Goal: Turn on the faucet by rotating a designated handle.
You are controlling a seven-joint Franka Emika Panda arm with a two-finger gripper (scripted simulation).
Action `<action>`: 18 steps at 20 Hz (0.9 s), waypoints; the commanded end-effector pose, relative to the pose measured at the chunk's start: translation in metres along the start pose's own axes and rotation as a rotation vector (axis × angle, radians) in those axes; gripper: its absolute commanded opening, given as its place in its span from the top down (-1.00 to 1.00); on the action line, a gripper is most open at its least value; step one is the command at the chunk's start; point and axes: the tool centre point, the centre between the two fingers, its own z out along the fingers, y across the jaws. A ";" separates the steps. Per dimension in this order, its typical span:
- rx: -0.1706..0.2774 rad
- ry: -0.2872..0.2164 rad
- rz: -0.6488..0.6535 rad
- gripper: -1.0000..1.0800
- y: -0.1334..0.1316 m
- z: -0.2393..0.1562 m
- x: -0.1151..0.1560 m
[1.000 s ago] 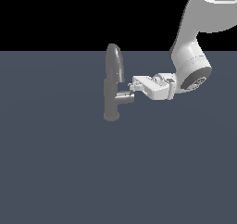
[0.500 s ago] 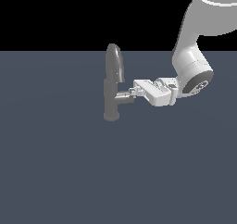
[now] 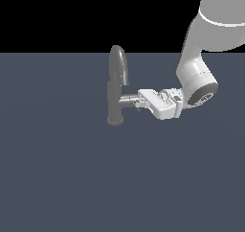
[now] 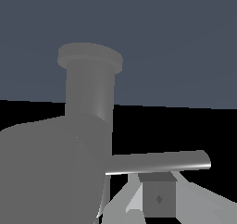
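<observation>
While the white arm reaches in from the exterior view's right, the grey faucet stands upright on the dark slate floor, near the middle of the scene, its arched spout at the top and its round base touching the ground. A short horizontal handle juts from the faucet's side toward the exterior view's right, and the gripper meets its outer end, the fingers lying level with the stub; from this angle one cannot tell whether the claw is clenched on the handle or merely set against it. Seen from the wrist camera, the faucet fills much of the frame, its cylindrical body and flanged base large and close, with the slim lever pin of the handle stretching across as a thin bright bar. One pale finger sits just beside that pin, apparently touching it, though the other finger's position is unclear.
</observation>
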 end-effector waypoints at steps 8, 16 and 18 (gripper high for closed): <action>0.005 -0.001 0.020 1.00 -0.006 -0.001 0.033; 0.008 -0.002 0.030 1.00 -0.011 -0.001 0.054; 0.008 -0.002 0.032 1.00 -0.012 -0.001 0.059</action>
